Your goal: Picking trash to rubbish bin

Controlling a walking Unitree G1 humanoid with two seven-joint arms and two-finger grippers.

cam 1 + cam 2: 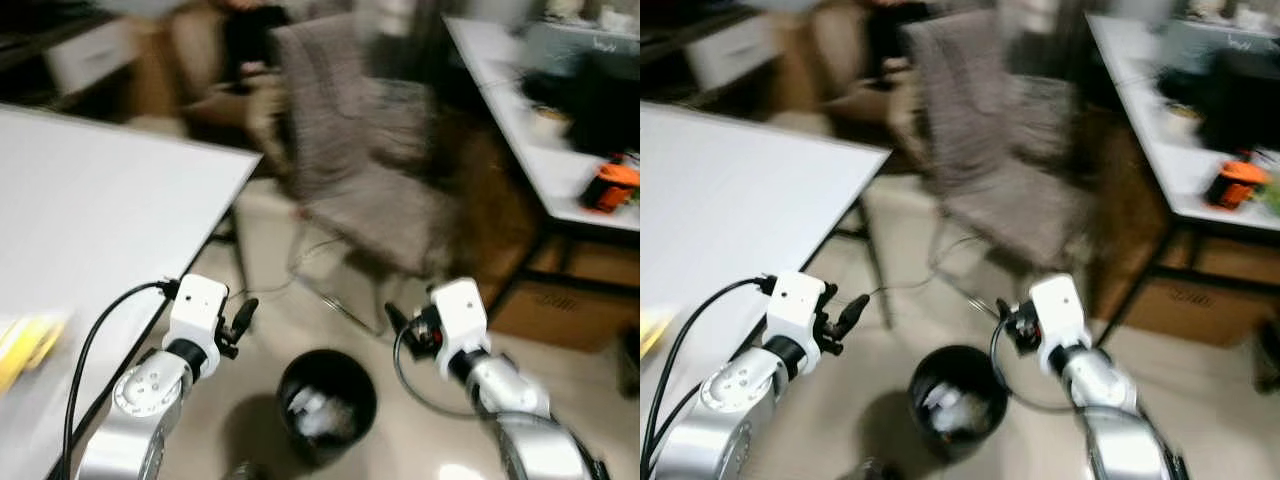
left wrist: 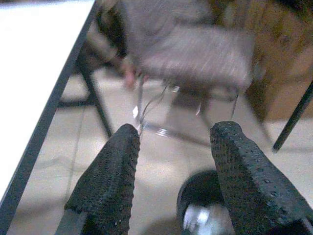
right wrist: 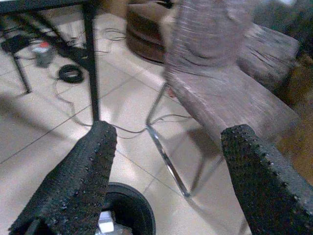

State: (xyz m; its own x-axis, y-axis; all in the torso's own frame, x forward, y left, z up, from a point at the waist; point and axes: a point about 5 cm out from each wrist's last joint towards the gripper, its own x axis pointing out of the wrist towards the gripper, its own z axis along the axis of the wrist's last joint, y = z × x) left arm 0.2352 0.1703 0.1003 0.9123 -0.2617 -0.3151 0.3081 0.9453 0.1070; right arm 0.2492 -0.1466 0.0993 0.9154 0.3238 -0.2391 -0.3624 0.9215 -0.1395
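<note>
The left gripper (image 1: 243,318) hangs over the floor just beside the edge of the white rectangular table (image 1: 90,210), its 2 black fingers (image 2: 110,181) spread apart with nothing between them. The right gripper (image 1: 398,322) is held at about the same height on the other side, its 2 fingers (image 3: 78,183) also wide apart and empty.

Between and below both grippers stands the round black rubbish bin (image 1: 327,403) on the pale tiled floor (image 1: 420,430). Crumpled white trash (image 1: 312,411) already lies inside it, so at least some of the job looks done. Neither gripper carries anything now, which suggests a drop is finished or a new pickup has not begun.

A blurred yellow object (image 1: 28,345) lies on the table's near edge, to the left of the left arm; whether it is trash I cannot tell. Beyond the bin stands a grey fabric chair with a chrome frame (image 1: 370,190), and further right a second white table (image 1: 545,150) carries an orange object (image 1: 610,187). What remains is probably finding any leftover piece and bringing it to the bin.
</note>
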